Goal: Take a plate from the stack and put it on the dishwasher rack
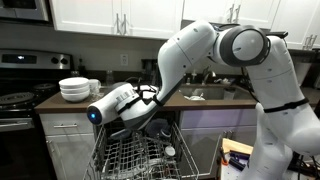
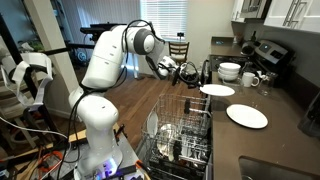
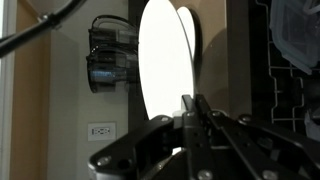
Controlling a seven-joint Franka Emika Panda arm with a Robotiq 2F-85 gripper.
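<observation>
Above the dishwasher rack (image 2: 168,128), which stands drawn out in front of the cabinets, the gripper (image 2: 185,72) hangs at the end of the outstretched white arm (image 2: 120,50), about level with the countertop edge. From the wrist camera, the 2 dark fingers (image 3: 186,112) are pressed together on the lower rim of the held plate (image 3: 165,60), clamping it. That plate is roughly level and is seen nearly side-on by the turned camera, so it reads as a tall white oval against a beige wall with a wall socket (image 3: 100,130). Whether it touches any tine I cannot tell. In an exterior view the rack (image 1: 120,158) shows rows of light wire tines below the dark gripper.

Over the edge of the dark counter (image 2: 290,122) beside the rack is the held plate, a low flat white round just beside a taller pile of white bowls (image 2: 230,70). 1 lone plate (image 2: 247,116) lies flat, apart from the held plate and nearer the camera. In an exterior view the bowls (image 1: 75,88) sit on the counter next to a stove (image 1: 18,98)
</observation>
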